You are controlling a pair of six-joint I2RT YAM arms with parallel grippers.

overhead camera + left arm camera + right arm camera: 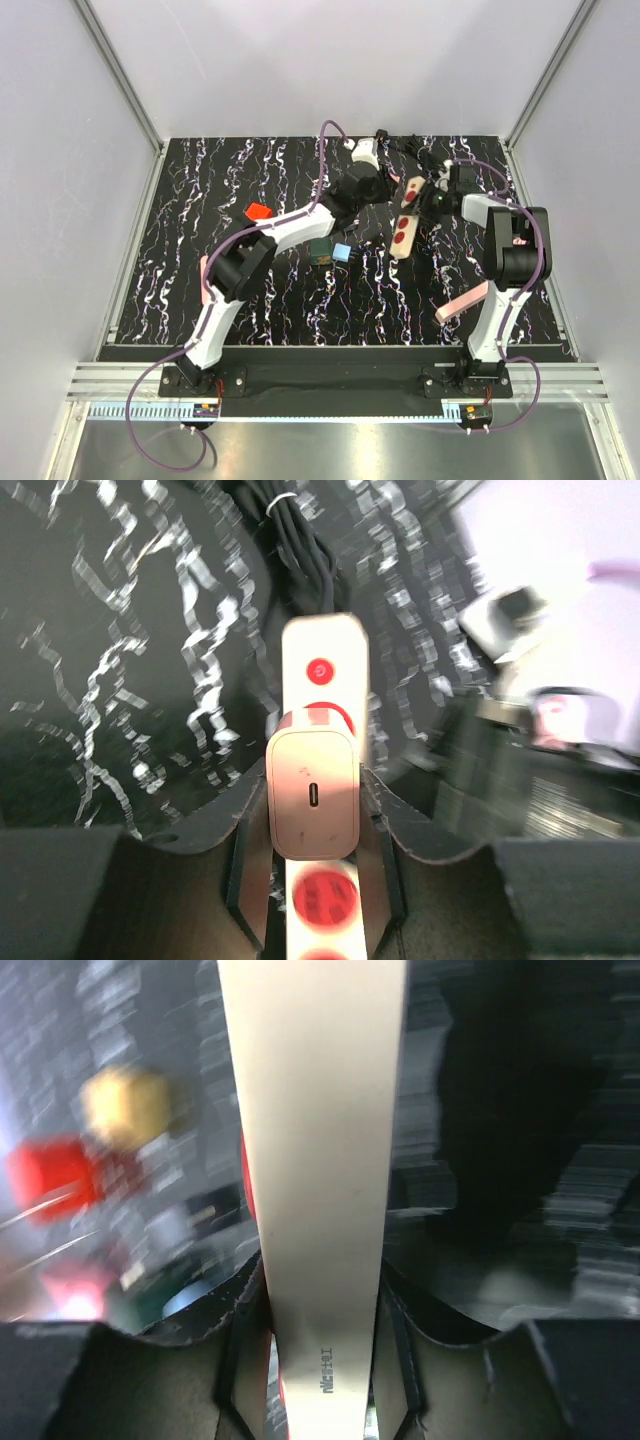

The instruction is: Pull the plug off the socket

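My left tool (313, 825) is clenched on the white plug (312, 780), which is already out of the socket (322, 655) at the far middle of the worktop (200, 280). I should carry the plug clear of the socket, while my right tool (322, 1300), grasping the socket's body, braces it.

Socket (405, 228): you see it aslant, right of centre, with two red outlets showing on its near half.
Left gripper (390, 192): reaches the socket's far end from the left; you cannot make out its jaws.
Right gripper (426, 200): meets that same end from the right.
Loose bits: red block (259, 212) and blue cube (341, 252) sit left of the socket; pink bar (462, 302) lies nearer you, to its right.
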